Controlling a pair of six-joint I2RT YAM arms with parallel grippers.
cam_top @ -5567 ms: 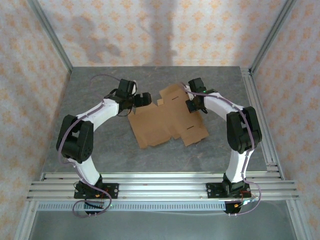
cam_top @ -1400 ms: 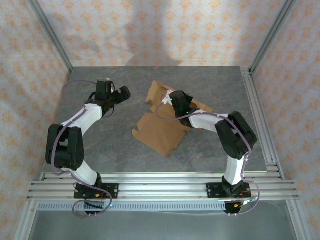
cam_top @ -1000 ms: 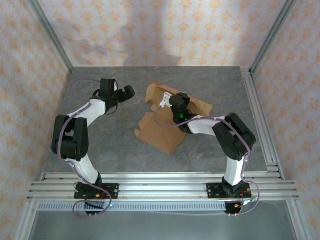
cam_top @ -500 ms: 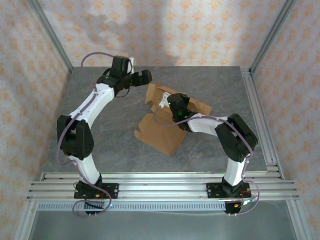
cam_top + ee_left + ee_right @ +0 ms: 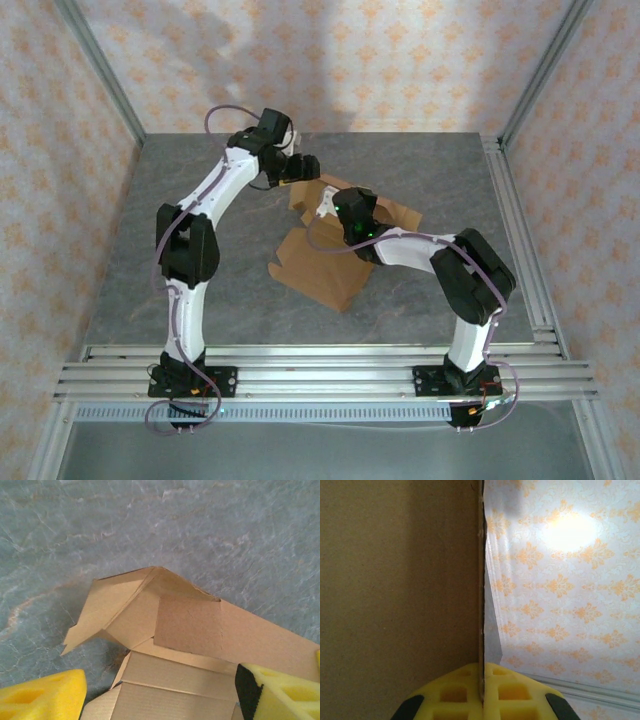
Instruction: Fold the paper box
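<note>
The paper box [image 5: 318, 268] is a plain brown die-cut sheet lying mid-table, its far part bent up into raised flaps. In the left wrist view the folded flaps [image 5: 190, 630] form a peaked corner just ahead of the fingers. My left gripper [image 5: 304, 170] hovers over the sheet's far left corner, open, with cardboard below the gap [image 5: 160, 700] and nothing pinched. My right gripper [image 5: 338, 207] is shut on a raised panel's edge [image 5: 481, 692]. That panel [image 5: 400, 580] stands upright to the left in the right wrist view.
The grey marbled table [image 5: 230, 280] has bare room left of the sheet and to its right [image 5: 450, 180]. Patterned walls and metal posts [image 5: 100, 80] enclose the back and sides. An aluminium rail [image 5: 320, 370] runs along the near edge.
My left arm has moved a short way rightward to the sheet's far corner. The right gripper has risen and turned, and now holds the raised panel.
</note>
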